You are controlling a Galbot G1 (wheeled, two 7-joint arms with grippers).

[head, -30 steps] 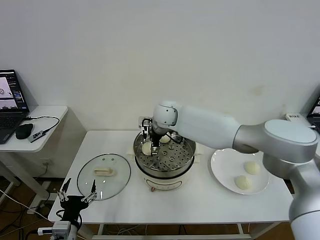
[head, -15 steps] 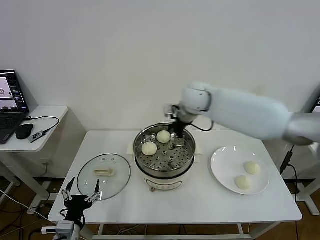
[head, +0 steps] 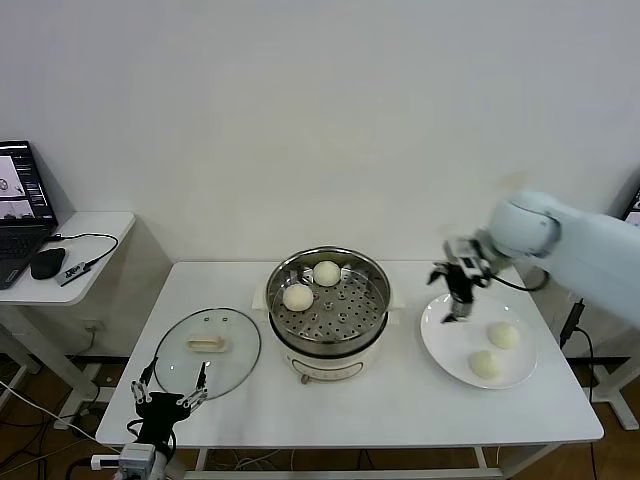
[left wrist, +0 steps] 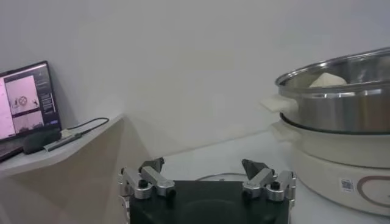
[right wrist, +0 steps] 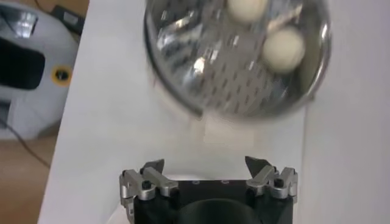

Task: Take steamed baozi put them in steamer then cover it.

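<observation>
Two baozi (head: 298, 296) sit in the steamer (head: 372, 318); two wait on the plate (head: 440, 345). Your right gripper (head: 458, 293) hangs open and empty above that plate's far edge: next, lower onto a bun. Your left gripper (head: 169, 399) idles open by the cover (head: 207, 351) on the desk (head: 400, 408).

My steamer (head: 329, 310) is shiny steel with a dotted pattern of holes across its floor, sitting on a cream-white base. The two buns (head: 311, 284) inside are pale cream, like the two on the white plate (head: 441, 343). The lid (head: 207, 352) is clear glass, steel-rimmed, with a cream handle. My table (head: 400, 405) is white.
</observation>
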